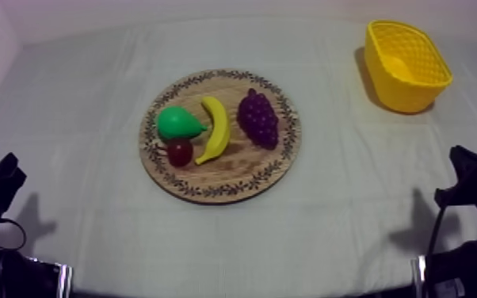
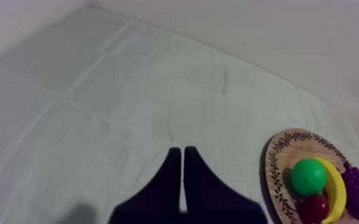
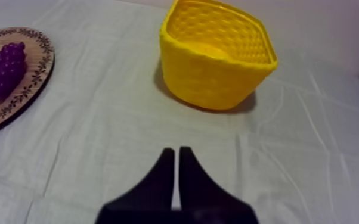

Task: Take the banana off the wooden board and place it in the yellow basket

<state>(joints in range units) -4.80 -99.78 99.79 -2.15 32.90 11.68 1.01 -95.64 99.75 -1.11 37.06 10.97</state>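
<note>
While both of my arms rest low at the near side of the tabletop, the banana lies flat in the middle of the wooden board. The pear and the small red fruit sit close against one long side of it. The grapes are just beside the other. My left end effector is closed tight with nothing in it, and my right end effector is the same, two black fingers pressed into a thin wedge. The yellow basket stands well apart from the board, on my right side.

I think the banana is a light, hard toy with a smooth skin, so it could slip out of a weak pinch. It should not squash. The best place to hold it looks like the fat middle, one finger on each long side. The gaps there are thin, though, so the fingers must go in with care and not bump the other fruit.
</note>
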